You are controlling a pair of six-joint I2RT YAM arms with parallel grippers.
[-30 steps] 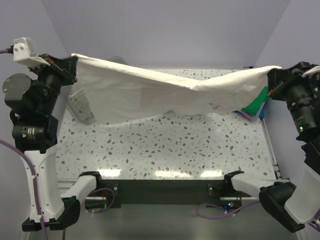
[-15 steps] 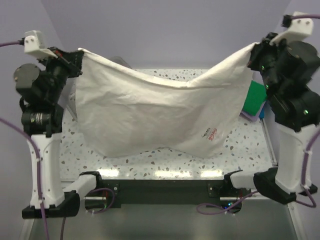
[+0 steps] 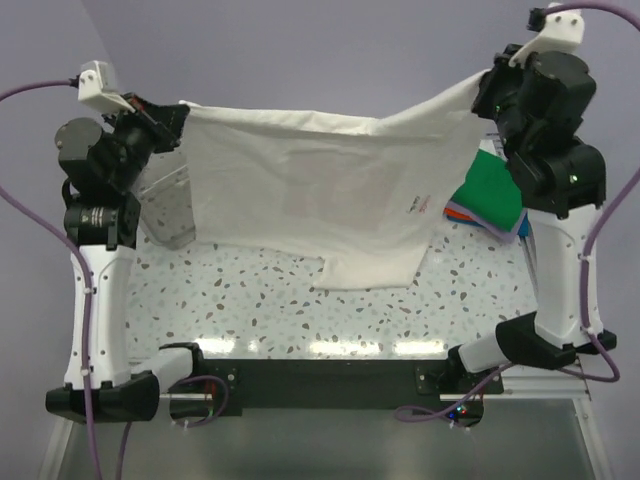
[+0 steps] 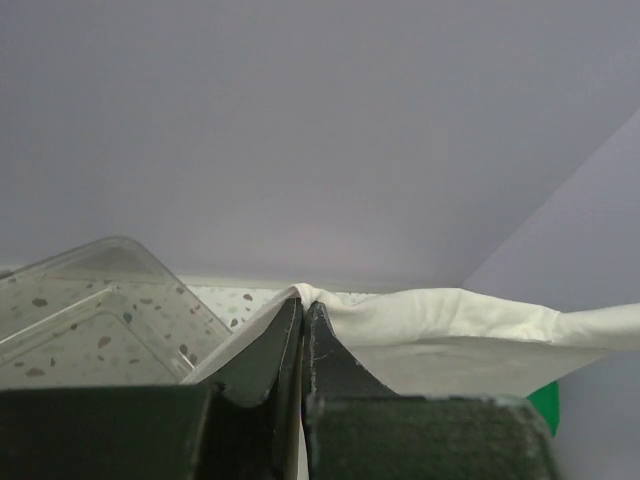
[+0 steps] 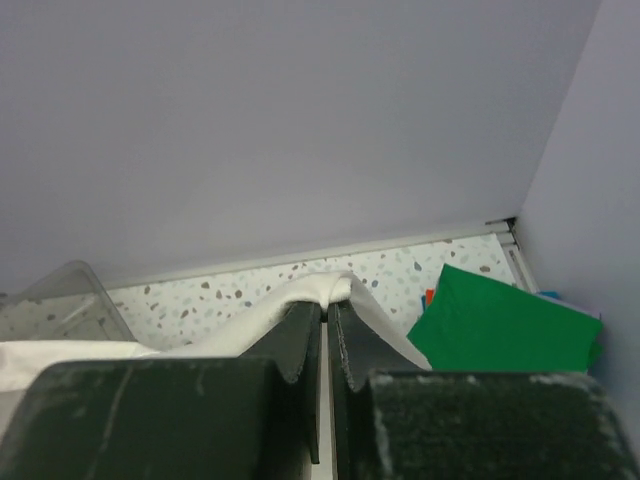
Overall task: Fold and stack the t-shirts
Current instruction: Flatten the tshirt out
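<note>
Grippers: we find the left gripper (image 4: pixel 303 300) and the right gripper (image 5: pixel 326 305) both clamped on cloth, jaws nearly meeting with only a pinch of fabric between them.
Left grip: holds one top corner of the cream-white t-shirt (image 3: pixel 310 190), raised above the clear tub (image 3: pixel 165 205).
Right grip: holds the opposite top corner, well apart from the tub, out toward the table's other side and a little higher.
Reason for the hold: we judge the two corners are pulled apart and lifted so the shirt hangs open and flat, creases falling out before it is laid down for folding.
Shirt: spread as a curtain from above the tub outward; top edge nearly taut. The lowest flap appears to reach the table (image 3: pixel 300 310), though we cannot tell whether it rests there.
Red chest logo (image 3: pixel 420 205): on the half of the shirt farther from the tub, facing the overhead camera.
Folded stack (image 3: pixel 480 222): across the table from the tub, green shirt (image 5: pixel 500 325) on top, coloured edges below it; partly hidden behind the hanging cloth.
Stack placement: we judge it sits aside to leave the middle free as a folding area.
Step in hand: spreading; folding not yet begun on this shirt.
Risk: a corner could slip from so small a pinch.
</note>
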